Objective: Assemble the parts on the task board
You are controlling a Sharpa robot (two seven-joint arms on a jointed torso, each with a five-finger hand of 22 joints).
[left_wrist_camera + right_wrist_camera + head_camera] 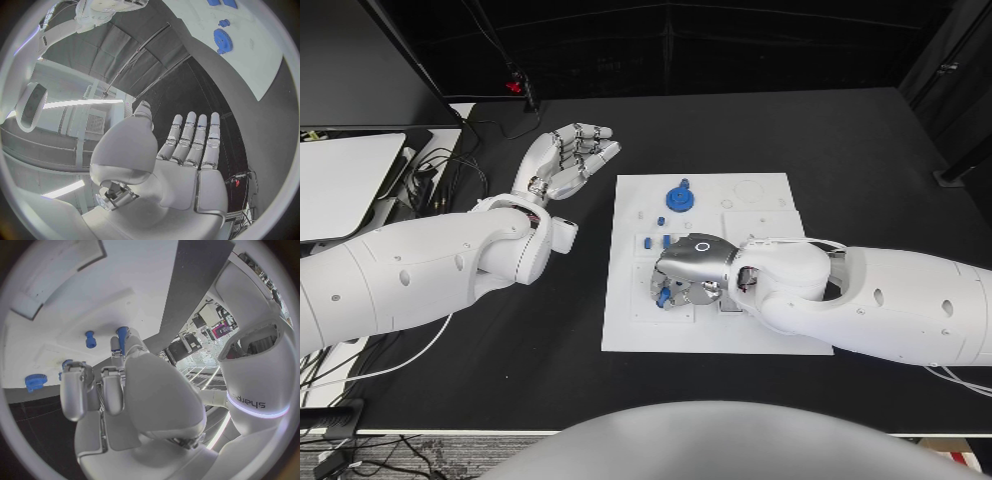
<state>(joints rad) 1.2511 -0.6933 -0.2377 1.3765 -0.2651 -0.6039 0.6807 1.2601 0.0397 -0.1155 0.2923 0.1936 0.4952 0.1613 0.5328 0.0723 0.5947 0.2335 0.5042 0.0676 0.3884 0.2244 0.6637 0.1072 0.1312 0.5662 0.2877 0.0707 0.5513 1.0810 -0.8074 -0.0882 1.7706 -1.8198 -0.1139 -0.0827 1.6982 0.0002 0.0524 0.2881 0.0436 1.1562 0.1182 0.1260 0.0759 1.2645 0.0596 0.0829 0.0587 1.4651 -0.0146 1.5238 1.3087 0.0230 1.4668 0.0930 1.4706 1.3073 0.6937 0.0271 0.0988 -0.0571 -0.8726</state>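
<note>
**Right hand down on the board, left hand idle**

The white task board lies mid-table, with a blue gear near its far edge and small blue pegs beside the right hand. That hand covers the board's centre, fingers curled onto a blue part; whether it grips it, I cannot tell. The left hand hovers off-board, fingers apart, empty.

Your head camera looks steeply down on the black table, with the task board central. Each wrist camera sits close behind its own hand: left hand, right hand. All three views share the board.
</note>
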